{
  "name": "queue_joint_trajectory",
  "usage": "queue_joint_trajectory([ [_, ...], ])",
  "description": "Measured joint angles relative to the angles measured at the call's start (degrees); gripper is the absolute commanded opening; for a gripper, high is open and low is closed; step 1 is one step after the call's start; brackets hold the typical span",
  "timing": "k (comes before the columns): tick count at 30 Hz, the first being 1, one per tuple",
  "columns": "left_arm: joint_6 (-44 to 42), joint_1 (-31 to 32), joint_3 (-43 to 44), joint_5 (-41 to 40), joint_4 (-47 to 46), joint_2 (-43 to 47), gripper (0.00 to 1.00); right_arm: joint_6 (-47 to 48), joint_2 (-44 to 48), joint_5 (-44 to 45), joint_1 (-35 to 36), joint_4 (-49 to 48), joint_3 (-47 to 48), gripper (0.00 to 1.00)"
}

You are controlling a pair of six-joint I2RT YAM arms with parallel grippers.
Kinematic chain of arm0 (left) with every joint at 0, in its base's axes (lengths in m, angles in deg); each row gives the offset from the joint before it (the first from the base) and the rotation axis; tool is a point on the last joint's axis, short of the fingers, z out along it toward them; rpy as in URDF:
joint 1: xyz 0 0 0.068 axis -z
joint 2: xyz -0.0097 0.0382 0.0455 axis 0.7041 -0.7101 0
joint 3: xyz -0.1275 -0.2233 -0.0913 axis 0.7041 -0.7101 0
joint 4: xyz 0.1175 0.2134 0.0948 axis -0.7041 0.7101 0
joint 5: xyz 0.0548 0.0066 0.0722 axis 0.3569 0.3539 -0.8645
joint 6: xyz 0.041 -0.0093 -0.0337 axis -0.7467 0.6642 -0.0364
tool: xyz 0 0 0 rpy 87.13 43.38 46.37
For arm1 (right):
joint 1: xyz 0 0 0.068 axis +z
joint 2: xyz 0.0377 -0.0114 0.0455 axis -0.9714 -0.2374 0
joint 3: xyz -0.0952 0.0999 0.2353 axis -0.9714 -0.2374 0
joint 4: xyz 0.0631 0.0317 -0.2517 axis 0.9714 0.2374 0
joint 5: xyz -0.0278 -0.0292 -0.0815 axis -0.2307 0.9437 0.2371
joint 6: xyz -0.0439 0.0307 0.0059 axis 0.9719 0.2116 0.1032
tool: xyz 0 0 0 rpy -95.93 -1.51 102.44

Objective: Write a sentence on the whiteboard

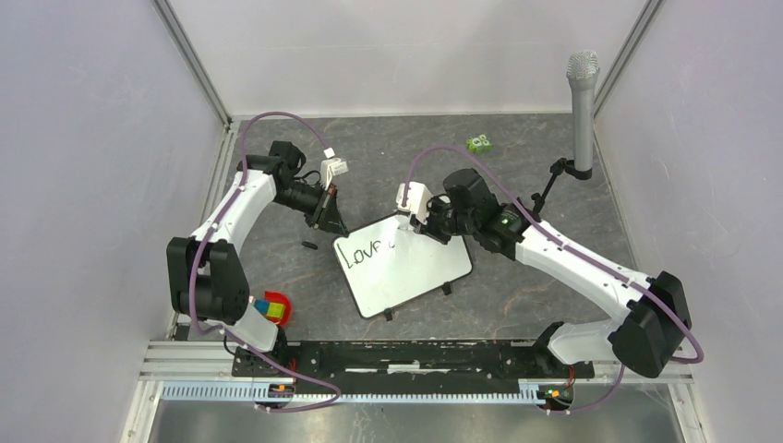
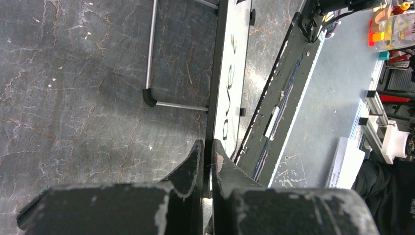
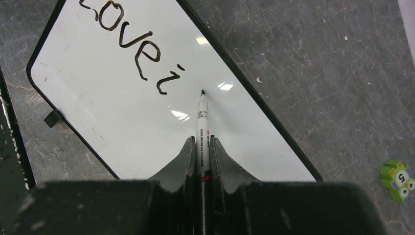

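The whiteboard [image 1: 406, 268] lay at an angle on the table [image 1: 536, 148] between the two arms, with the left gripper [image 2: 208, 152] clamped on its black frame at the upper-left corner. The right gripper [image 3: 202, 147] gripped a marker [image 3: 201, 117], its tip at the board just beside the sentence [image 3: 132, 46], which read "Love i". Whether the tip made contact could not be determined.

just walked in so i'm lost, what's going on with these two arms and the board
The right tool grips a marker, its tip at the whiteboard just past the last letter. The left tool is clamped on the whiteboard's edge, apparently steadying it. The sentence is only begun: it reads "Love i".
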Motion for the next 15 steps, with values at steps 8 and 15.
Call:
queue_joint_trajectory([
  [8,0.0,0.0,0.0,-0.1,0.0,0.0,0.02,0.1,-1.0,0.0,0.0,-0.3,0.0,0.0],
  [15,0.0,0.0,0.0,-0.5,-0.1,0.0,0.02,-0.1,-2.2,-1.9,0.1,-0.7,0.2,0.0],
])
